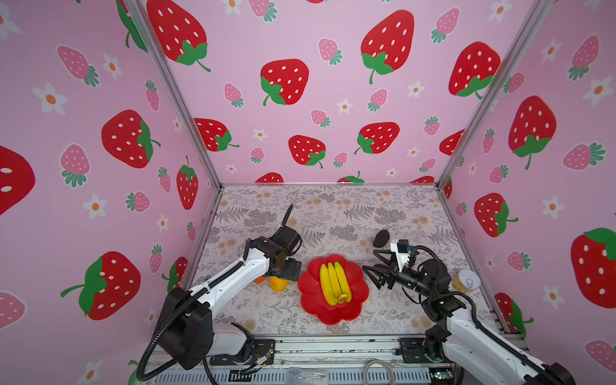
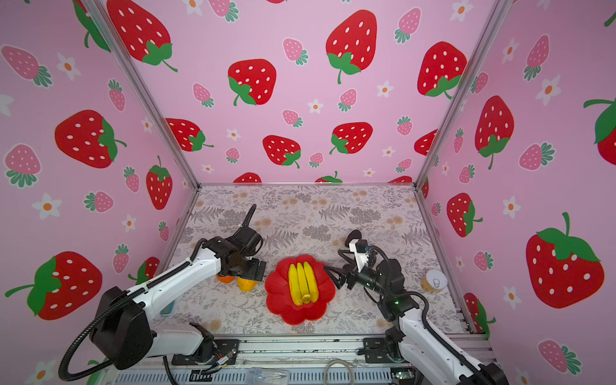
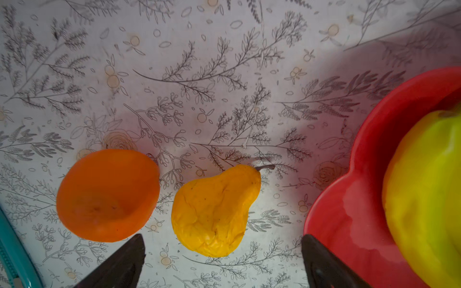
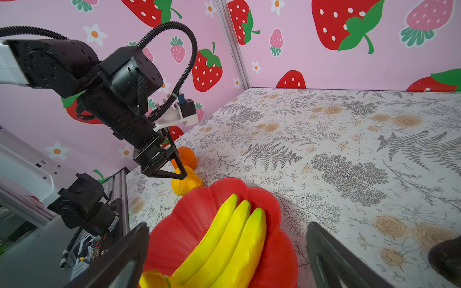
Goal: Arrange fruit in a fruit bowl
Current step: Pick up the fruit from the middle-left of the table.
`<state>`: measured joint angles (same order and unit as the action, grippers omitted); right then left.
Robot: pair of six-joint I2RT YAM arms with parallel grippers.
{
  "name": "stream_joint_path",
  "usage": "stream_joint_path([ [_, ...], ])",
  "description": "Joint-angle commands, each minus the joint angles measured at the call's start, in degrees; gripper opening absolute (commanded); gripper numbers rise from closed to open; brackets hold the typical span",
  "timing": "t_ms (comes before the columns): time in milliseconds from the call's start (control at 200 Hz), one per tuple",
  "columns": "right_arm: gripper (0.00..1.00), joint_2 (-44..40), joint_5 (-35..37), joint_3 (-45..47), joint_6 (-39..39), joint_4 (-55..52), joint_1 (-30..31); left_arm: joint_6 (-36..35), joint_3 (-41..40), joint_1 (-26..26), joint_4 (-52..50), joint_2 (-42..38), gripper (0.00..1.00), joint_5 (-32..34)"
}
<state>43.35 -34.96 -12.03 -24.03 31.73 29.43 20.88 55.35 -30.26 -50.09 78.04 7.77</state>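
My left gripper [image 3: 222,240], jaws wide and empty, hangs above the pear [image 3: 214,212]; I see the orange [image 3: 107,194] just left of it. My right gripper [image 1: 370,260], equally wide and empty, sits beside the right rim of the bowl [image 1: 311,293], which holds the bananas [image 1: 334,283]; an avocado [image 1: 381,238] lies farther back.

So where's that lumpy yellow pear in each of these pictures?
Top view: pear just left of the red bowl.
Top view: same place.
Left wrist: low centre of the picture, between the left gripper's open fingertips.
Right wrist: left of centre, beyond the bowl's rim.
Shared landmark: the red bowl.
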Motion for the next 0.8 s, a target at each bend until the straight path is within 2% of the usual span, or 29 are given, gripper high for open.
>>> stream_joint_path([
  [0, 0.99, -0.6, 0.7, 0.6, 1.1, 1.2, 0.4, 0.8, -0.5, 0.2, -1.2, 0.8, 1.0, -2.4],
  [195, 0.99, 2.6, -0.1, -0.5, 1.7, 1.8, 0.4, 1.2, -3.9, 0.3, 4.5, 2.2, 0.99, -1.9],
  [390, 0.99, 3.5, -0.4, -0.4, 0.8, 2.8, 0.4, 1.8, -4.4, 0.6, 5.6, 6.6, 1.0, 0.4],
  [580, 0.99, 3.3, -0.3, 0.0, 0.0, 3.4, 0.4, 2.7, -6.6, 0.6, 7.4, 7.0, 0.95, 0.3],
  [680, 0.99, 3.5, -0.7, -0.3, -0.1, 3.3, 0.4, 2.9, -7.8, 0.6, 8.6, 7.3, 0.89, -0.3],
  [795, 0.99, 4.1, -0.8, -0.2, 0.3, 3.4, 0.4, 2.8, -8.5, 0.6, 9.6, 7.4, 0.72, -1.0],
])
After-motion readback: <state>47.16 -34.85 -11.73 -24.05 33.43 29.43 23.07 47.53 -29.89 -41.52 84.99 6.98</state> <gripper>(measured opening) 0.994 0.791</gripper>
